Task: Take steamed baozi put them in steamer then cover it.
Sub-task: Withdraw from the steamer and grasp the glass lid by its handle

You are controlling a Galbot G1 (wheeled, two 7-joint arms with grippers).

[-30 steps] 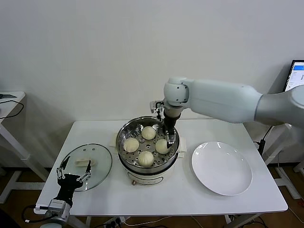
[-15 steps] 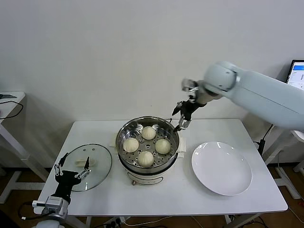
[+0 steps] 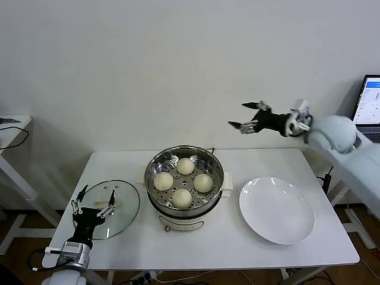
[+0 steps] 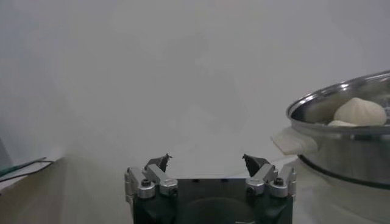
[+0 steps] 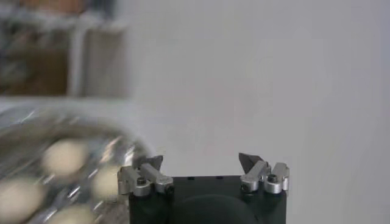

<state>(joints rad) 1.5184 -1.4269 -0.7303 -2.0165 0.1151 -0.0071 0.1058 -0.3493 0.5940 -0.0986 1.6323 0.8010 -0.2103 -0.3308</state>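
Four white-cream baozi [image 3: 183, 181] lie on the perforated tray inside the shiny steel steamer [image 3: 184, 184] on its cream base at the table's middle. The steamer stands uncovered. It also shows in the left wrist view [image 4: 347, 146] with a baozi [image 4: 359, 112] in it, and blurred in the right wrist view [image 5: 55, 176]. The round glass lid [image 3: 113, 208] with a white handle lies flat on the table left of the steamer. My right gripper [image 3: 243, 116] is open and empty, high in the air to the right of the steamer. My left gripper [image 3: 93, 202] is open and empty at the lid's near left edge.
A flat white plate [image 3: 276, 209] lies on the table right of the steamer. A laptop screen [image 3: 368, 101] stands at the far right. A side table [image 3: 12, 127] with cables is at the far left. The wall is close behind the table.
My right gripper has risen out of the steamer and swung up and to the right, away from the baozi. My left gripper has crept slightly toward the lid.
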